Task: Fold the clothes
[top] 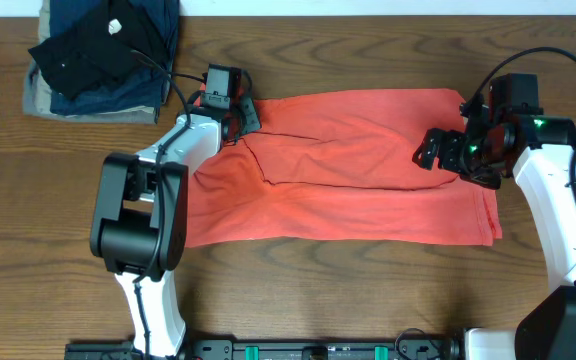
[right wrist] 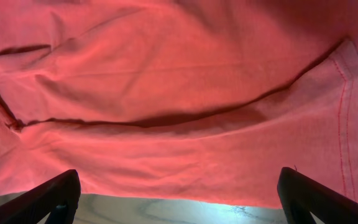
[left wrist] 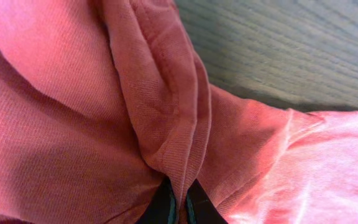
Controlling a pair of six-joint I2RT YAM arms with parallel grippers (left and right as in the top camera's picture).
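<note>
On the brown wooden table (top: pixel 368 300), approx. centre, the orange-red cotton T-shirt (top: pixel 368 180) lies spread out w/ its long side running left to right. It is mostly flat but creased, and a dark fold line crosses its middle.

The shirt's far-left corner is bunched up at the left gripper (top: pixel 230 112). From overhead the black wrist housing covers the contact point, so the grip can't be read there. The left wrist cam shows more: two black fingertips (left wrist: pixel 160 208) poke in at the bottom edge only, the rest cut off. The jaws are closed on a raised ridge of the shirt (left wrist: pixel 73 124), w/ a thin layer of cloth pinched btwn them. A blurred strip of table (left wrist: pixel 291 50) shows top right in that view.

The right gripper (top: pixel 440 150) sits over the shirt's right end. From above I can't tell whether it touches the cloth. In the right wrist cam only the fingers (right wrist: pixel 48 196) show, at the lower corners, their bases out of frame. The jaws of this gripper (right wrist: pixel 179 180) are spread wide w/ nothing btwn them. The shirt (right wrist: pixel 166 81) fills nearly the whole view, w/ a stitched hem at the right and a pale sliver of table (right wrist: pixel 166 211) along the bottom.

At the far-left corner of the table is a pile of folded black, navy and khaki garments (top: pixel 103 55), apart from the shirt. Its top is cut off by the frame edge.
</note>
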